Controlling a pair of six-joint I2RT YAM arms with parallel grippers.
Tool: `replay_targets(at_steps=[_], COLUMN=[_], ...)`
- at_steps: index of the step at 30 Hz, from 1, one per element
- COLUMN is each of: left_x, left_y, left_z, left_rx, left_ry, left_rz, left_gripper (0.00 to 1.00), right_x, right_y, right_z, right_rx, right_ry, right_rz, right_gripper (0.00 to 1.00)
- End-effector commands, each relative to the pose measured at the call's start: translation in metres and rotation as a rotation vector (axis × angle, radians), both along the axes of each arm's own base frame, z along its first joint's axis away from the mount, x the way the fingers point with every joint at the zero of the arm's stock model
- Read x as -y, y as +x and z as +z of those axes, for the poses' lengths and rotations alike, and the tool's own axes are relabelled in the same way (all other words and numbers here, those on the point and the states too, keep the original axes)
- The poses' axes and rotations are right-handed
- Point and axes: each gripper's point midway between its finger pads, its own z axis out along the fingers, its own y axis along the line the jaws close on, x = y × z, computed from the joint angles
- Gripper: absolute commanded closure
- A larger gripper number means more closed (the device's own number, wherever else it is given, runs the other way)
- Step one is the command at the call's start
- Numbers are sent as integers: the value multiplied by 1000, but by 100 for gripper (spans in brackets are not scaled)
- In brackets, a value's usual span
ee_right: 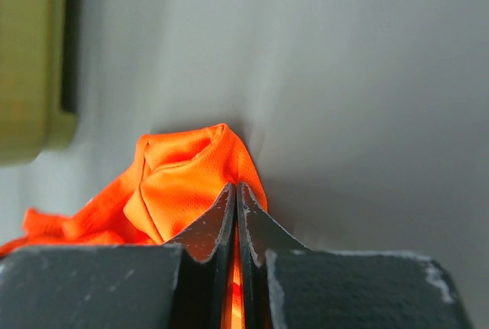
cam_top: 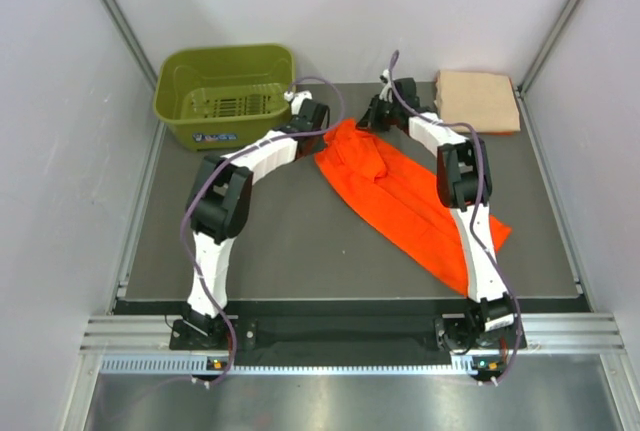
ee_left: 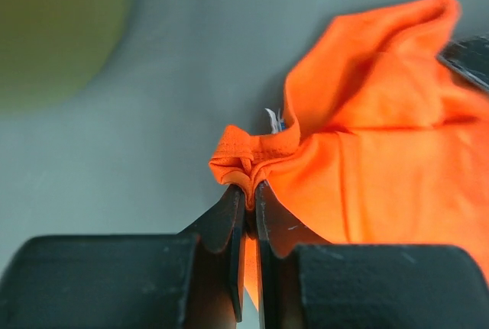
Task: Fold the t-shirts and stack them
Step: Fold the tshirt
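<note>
Orange shirt [cam_top: 400, 201] lies bunched in a long diagonal strip across the table [cam_top: 280, 241], its far end between the two grippers and its near end running under the right arm. The peach shirt [cam_top: 478, 101] sits folded square at the far right corner, apart from it.

The left gripper [ee_left: 246, 191] is pinched shut on a rolled edge of the orange cloth, beside a small white label, so this may be the neckline, though the blur leaves that unsure. The right gripper [ee_right: 234, 191] is also clamped on orange cloth, a sliver of it showing between the jaws.

Both grips take only a thin fold right at the fingertips. A quick lift or a hard sideways pull could slide the cloth out of one pinch and leave the shirt hanging from one corner. The two holds are close together, so if they are not matching corners, the shirt would spread twisted. Cloth passing under the right arm could drag, and the left side works near the basket [cam_top: 215, 131], where a swing could snag.
</note>
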Motion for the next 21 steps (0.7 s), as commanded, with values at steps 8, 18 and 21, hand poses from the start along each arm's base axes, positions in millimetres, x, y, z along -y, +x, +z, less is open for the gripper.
replay_targets(at_steps=[8,18,21], left_x=[35,30,25], left_y=[88,130,132], left_z=[-2,39,66], left_rx=[129,287,319], left_ry=[135,190,189], left_rz=[-157,-160,-145], left_gripper=[99,55,35], right_x=[96,115,132], right_y=[42,33,31], right_z=[32,86,115], right_rx=[79,107,128], right_ry=[-73,-109,-182], right_rz=[-165,-182,-220], right_gripper=[100,80,66])
